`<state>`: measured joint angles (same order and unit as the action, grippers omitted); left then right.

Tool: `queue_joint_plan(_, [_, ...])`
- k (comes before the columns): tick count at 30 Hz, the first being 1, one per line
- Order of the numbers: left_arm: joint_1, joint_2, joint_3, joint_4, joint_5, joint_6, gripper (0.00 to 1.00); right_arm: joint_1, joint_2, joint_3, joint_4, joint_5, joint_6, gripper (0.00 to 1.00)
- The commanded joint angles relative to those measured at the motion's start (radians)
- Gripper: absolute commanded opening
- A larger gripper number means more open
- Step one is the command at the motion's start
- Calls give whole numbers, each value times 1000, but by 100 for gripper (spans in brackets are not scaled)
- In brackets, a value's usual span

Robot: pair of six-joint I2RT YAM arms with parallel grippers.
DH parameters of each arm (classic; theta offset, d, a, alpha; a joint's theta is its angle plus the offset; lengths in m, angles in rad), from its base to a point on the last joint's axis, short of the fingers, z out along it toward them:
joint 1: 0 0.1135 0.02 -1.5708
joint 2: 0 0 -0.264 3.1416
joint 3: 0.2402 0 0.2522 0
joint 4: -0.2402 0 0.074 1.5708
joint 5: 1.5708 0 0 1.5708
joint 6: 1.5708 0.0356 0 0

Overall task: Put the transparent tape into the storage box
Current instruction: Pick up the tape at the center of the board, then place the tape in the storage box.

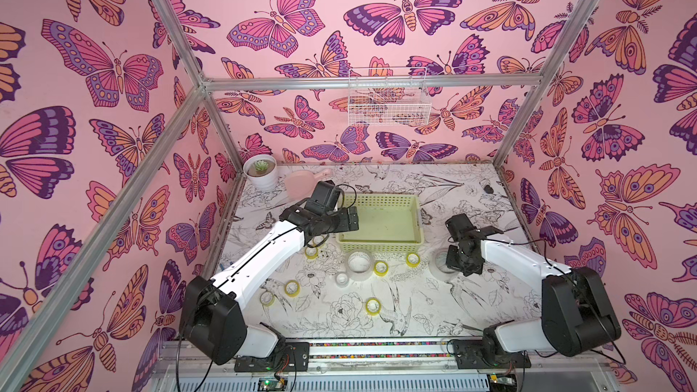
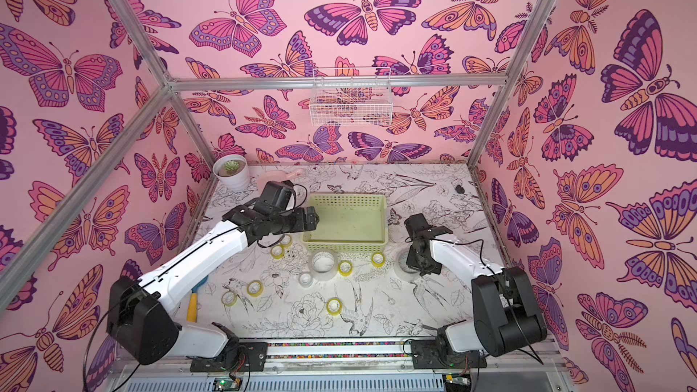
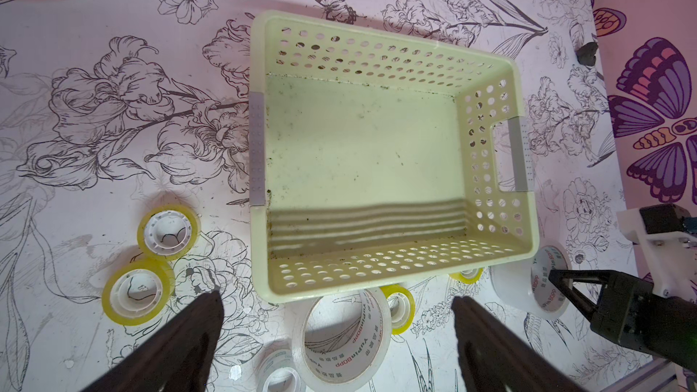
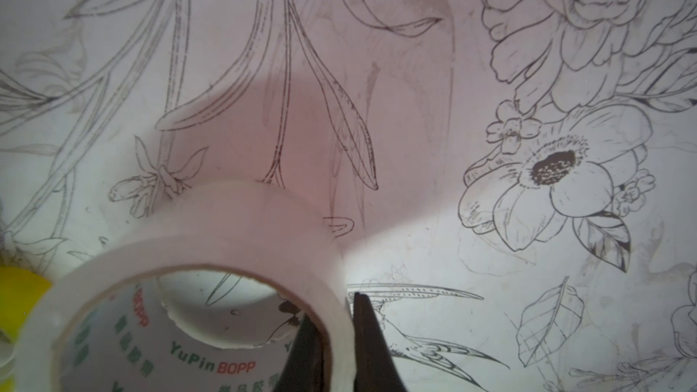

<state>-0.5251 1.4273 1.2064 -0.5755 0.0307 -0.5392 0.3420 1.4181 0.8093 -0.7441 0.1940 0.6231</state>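
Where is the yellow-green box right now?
In both top views the box sits in the middle of the table, toward its far side, with a big clear tape roll and small yellow rolls just in front of it.

- Both top views look steeply down from high above the near edge, taking in the whole worktop (image 1: 471,296) and the far wall.
- The left wrist view looks down on the storage box (image 3: 377,56) from mid height; the top views show it too.
- The right wrist view sits very close to the worktop, on one transparent tape roll (image 4: 241,220).
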Motion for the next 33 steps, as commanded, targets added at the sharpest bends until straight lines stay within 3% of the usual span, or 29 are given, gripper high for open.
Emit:
queue_joint_plan(1, [-7,-4,2,2,9,13,100,-5,-50,75,-78,65,-19,0])
queue_joint_plan(6, [-7,-7,2,3,5,16,100,-2,-99,189,-156,88,-72,0])
queue_joint_plan(11, [-7,-19,-5,2,1,17,100,39,-57,365,-193,92,-129,0])
queue_joint_plan(21, [-7,-79,-37,2,-23,18,100,197,273,747,-192,52,-232,0])
queue_joint_plan(33, [-7,-131,-79,1,-54,15,100,270,529,848,-159,-50,-276,0])
